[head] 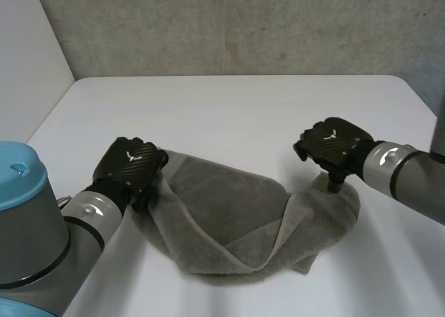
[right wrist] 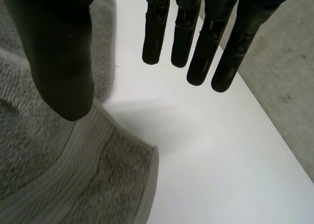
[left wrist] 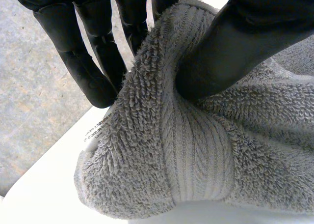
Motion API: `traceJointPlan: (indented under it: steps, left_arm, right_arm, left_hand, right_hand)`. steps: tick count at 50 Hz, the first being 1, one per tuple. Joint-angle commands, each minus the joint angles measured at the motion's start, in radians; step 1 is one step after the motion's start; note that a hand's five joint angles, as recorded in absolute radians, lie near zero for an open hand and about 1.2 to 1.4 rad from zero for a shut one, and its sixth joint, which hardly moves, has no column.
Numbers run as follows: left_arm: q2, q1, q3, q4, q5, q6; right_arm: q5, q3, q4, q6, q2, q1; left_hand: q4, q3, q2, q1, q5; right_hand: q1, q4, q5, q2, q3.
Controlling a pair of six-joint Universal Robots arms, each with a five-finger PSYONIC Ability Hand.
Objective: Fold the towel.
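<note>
Grey terry towel [head: 229, 220] lies bunched in a sagging arc on the white table [head: 229, 115], near the robot's edge, strung between the two hands. Middle of the cloth is slumped on the surface in loose folds, and both ends are raised.

Left hand [head: 132, 165]: at the towel's left end. In the left wrist view its thumb [left wrist: 235, 52] is pressed into the pile from one side, with the fingers [left wrist: 83, 62] behind the cloth on the other side. The end is pinched between them, a firm hold. A small white care label [left wrist: 95, 130] pokes out of the fold by the fingertips.

Right hand [head: 334, 143]: above the towel's right end. In the right wrist view its fingers [right wrist: 196, 52] are straight and spread over bare table, gripping nothing. Its thumb [right wrist: 61, 62] points down over the ribbed border of the towel, with the tip at the cloth in the head view. Whether it presses, I cannot tell.
</note>
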Motion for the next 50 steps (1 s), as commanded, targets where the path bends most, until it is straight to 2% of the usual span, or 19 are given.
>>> traceJointPlan:
  steps: [1,13,15,17,21,27,28,29,30,31,32,33,34,35,36,40,42,46,50]
  left_arm:
    - [0.0,0.004,-0.004,0.0,0.0,0.0]
    - [0.005,0.012,0.001,0.001,0.0,-0.005]
    - [0.005,0.013,0.008,0.008,0.0,-0.014]
    - [0.005,0.018,0.016,0.015,0.0,-0.028]
    - [0.003,0.05,0.092,0.052,0.0,-0.083]
    - [-0.018,0.084,0.315,0.066,-0.008,-0.153]
    - [-0.038,0.093,0.423,0.069,-0.008,-0.185]
    - [-0.081,0.096,0.552,0.073,-0.011,-0.221]
    - [-0.081,0.096,0.553,0.074,-0.011,-0.221]
    - [-0.126,0.098,0.699,0.08,-0.012,-0.26]
    - [-0.173,0.096,0.852,0.084,-0.017,-0.305]
    - [-0.173,0.096,0.854,0.084,-0.017,-0.305]
    - [-0.214,0.096,0.998,0.083,-0.019,-0.355]
    - [-0.254,0.096,1.121,0.084,-0.019,-0.411]
    - [-0.254,0.096,1.122,0.084,-0.019,-0.411]
    - [-0.332,0.11,1.335,0.067,-0.028,-0.54]
    - [-0.334,0.113,1.329,0.048,-0.028,-0.564]
    - [-0.325,0.124,1.149,-0.034,-0.017,-0.592]
    - [-0.299,0.137,0.953,-0.023,-0.002,-0.591]
  right_arm:
    - [0.005,-0.109,0.05,-0.003,0.118,0.036]
    - [0.025,-0.266,0.198,-0.077,0.353,0.058]
    - [0.034,-0.281,0.198,-0.091,0.372,0.058]
    - [0.05,-0.333,0.187,-0.085,0.379,0.059]
    - [0.065,-0.413,0.13,-0.055,0.373,0.062]
    - [0.122,-0.592,-0.143,0.183,0.248,0.07]
    - [0.137,-0.612,-0.255,0.258,0.208,0.072]
    - [0.137,-0.612,-0.256,0.259,0.208,0.072]
    - [0.163,-0.618,-0.39,0.323,0.173,0.073]
    - [0.204,-0.609,-0.528,0.38,0.134,0.076]
    - [0.205,-0.609,-0.529,0.38,0.134,0.076]
    - [0.246,-0.585,-0.657,0.417,0.102,0.078]
    - [0.246,-0.585,-0.658,0.417,0.102,0.078]
    - [0.278,-0.559,-0.766,0.428,0.079,0.07]
    - [0.304,-0.528,-0.846,0.426,0.054,0.064]
    - [0.306,-0.499,-0.857,0.423,0.031,0.064]
    - [0.286,-0.459,-0.79,0.423,0.025,0.07]
    - [0.24,-0.404,-0.682,0.417,0.027,0.07]
    - [0.189,-0.295,-0.548,0.393,0.039,0.063]
  left_hand:
    - [-0.119,-0.148,-0.105,-0.009,-0.243]
    - [-0.113,-0.142,-0.099,-0.003,-0.238]
    - [-0.113,-0.142,-0.099,-0.003,-0.238]
    - [-0.113,-0.142,-0.099,-0.003,-0.238]
    - [-0.113,-0.142,-0.099,-0.003,-0.238]
    - [-0.113,-0.142,-0.099,-0.003,-0.238]
    - [-0.113,-0.142,-0.099,-0.003,-0.238]
    - [-0.113,-0.142,-0.099,-0.003,-0.238]
    - [-0.113,-0.142,-0.099,-0.003,-0.238]
    - [-0.113,-0.142,-0.099,-0.003,-0.238]
    - [-0.113,-0.142,-0.099,-0.003,-0.238]
    - [-0.113,-0.142,-0.099,-0.003,-0.238]
    - [-0.113,-0.142,-0.099,-0.003,-0.238]
    - [-0.113,-0.142,-0.099,-0.003,-0.238]
    - [-0.113,-0.142,-0.099,-0.003,-0.238]
    - [-0.113,-0.142,-0.099,-0.003,-0.238]
    - [-0.113,-0.142,-0.099,-0.003,-0.238]
    - [-0.113,-0.142,-0.099,-0.003,-0.238]
    - [-0.113,-0.142,-0.099,-0.003,-0.238]
  right_hand:
    - [-0.073,-0.082,-0.051,-0.085,-0.076]
    - [-0.053,-0.062,-0.03,-0.065,-0.056]
    - [0.056,0.047,0.078,0.044,0.053]
    - [0.687,0.678,0.709,0.675,0.683]
    - [0.836,0.827,0.858,0.824,0.833]
    - [0.836,0.827,0.858,0.824,0.833]
    - [0.836,0.827,0.858,0.824,0.833]
    - [0.836,0.827,0.858,0.824,0.833]
    - [0.836,0.827,0.858,0.824,0.833]
    - [0.836,0.827,0.858,0.824,0.833]
    - [0.836,0.827,0.858,0.824,0.833]
    - [0.836,0.827,0.858,0.824,0.833]
    - [0.836,0.827,0.858,0.824,0.833]
    - [0.836,0.827,0.858,0.824,0.833]
    - [0.836,0.827,0.858,0.824,0.833]
    - [0.836,0.827,0.858,0.824,0.833]
    - [0.836,0.827,0.858,0.824,0.833]
    - [0.836,0.827,0.858,0.824,0.833]
    - [0.836,0.827,0.858,0.824,0.833]
